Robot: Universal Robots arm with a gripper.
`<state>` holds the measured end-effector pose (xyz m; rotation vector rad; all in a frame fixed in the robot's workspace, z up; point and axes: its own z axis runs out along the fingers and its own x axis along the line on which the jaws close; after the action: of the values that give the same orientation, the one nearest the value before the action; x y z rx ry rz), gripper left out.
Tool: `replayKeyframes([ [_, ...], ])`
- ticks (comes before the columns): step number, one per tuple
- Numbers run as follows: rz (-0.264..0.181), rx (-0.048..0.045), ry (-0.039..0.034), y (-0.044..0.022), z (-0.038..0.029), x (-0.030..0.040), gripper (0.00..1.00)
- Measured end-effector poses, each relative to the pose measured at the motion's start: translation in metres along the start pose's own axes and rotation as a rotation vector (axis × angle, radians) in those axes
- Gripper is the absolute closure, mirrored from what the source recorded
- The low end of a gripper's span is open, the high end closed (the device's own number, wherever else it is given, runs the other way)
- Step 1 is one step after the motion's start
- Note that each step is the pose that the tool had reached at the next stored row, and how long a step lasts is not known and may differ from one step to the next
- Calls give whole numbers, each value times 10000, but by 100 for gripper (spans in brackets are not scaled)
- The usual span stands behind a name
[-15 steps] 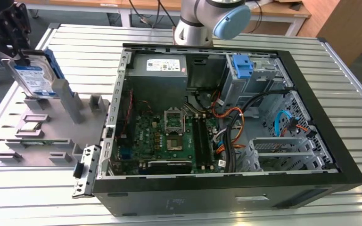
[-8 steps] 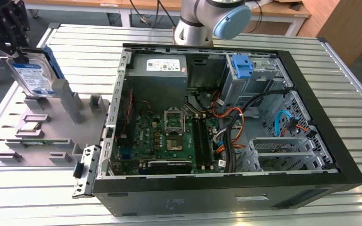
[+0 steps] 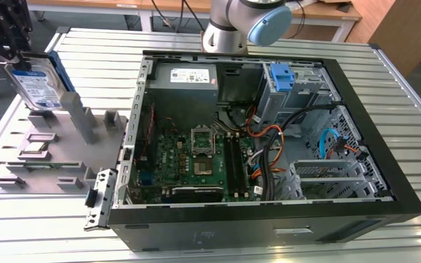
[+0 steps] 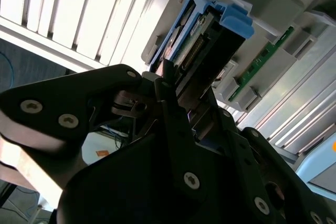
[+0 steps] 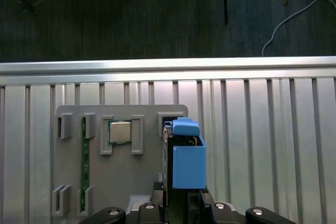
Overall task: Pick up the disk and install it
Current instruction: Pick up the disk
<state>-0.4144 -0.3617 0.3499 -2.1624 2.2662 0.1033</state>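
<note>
The disk (image 3: 39,82) is a silver drive with a blue-and-white label and blue rails. It stands on edge at the exterior view's left, over the grey holder plate (image 3: 20,170). My gripper (image 3: 19,57) comes down on its upper edge and is shut on it. In the second wrist view the black fingers (image 4: 167,85) pinch the disk (image 4: 210,35) at its end. In the first wrist view the disk (image 5: 188,166) shows its blue rail edge-on, rising from my gripper (image 5: 178,205) over the holder plate (image 5: 136,182).
An open black computer case (image 3: 386,164) lies in the middle of the slatted metal table (image 3: 94,49). Inside it are a motherboard (image 3: 195,159), a grey power supply (image 3: 188,76), a light-blue bracket (image 3: 282,76) and cables. The holder plate also carries a processor (image 5: 119,132) and a memory stick (image 5: 83,156).
</note>
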Motion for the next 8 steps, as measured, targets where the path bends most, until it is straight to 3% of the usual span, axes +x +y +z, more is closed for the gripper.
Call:
replayKeyframes([
  [8, 1, 1, 0, 5, -118, -6, 65],
])
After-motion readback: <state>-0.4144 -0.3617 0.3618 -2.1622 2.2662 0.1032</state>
